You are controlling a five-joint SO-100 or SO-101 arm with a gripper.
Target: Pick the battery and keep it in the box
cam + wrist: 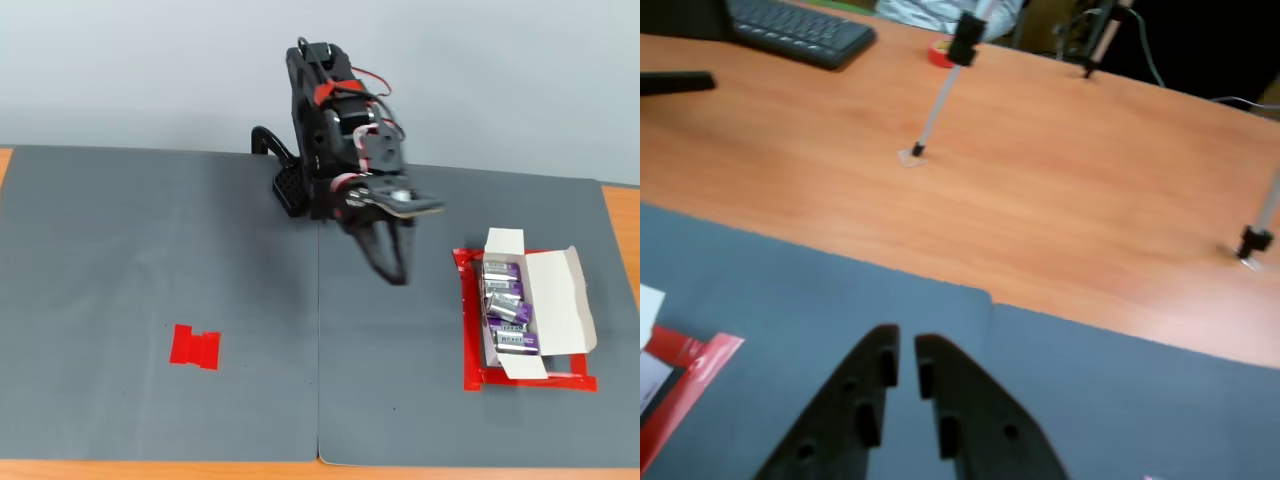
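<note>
Several purple batteries [505, 310] lie in a row inside the white box [556, 300], which sits with its flaps folded out at the right of the grey mat in the fixed view. My gripper [397, 272] hangs above the mat to the left of the box, fingers pointing mostly forward and apart from it. In the wrist view the gripper [906, 345] shows two black fingers almost together, shut, with nothing between them. Only a bit of the white box [648, 303] and its red tape outline show at the left edge of the wrist view. No battery lies loose on the mat.
A red tape outline [530, 382] frames the box, and a small red tape patch [195, 346] marks the mat's left half. Beyond the mat, the wooden table holds a keyboard [800, 30], a red tape roll [940, 52] and thin stands [930, 125].
</note>
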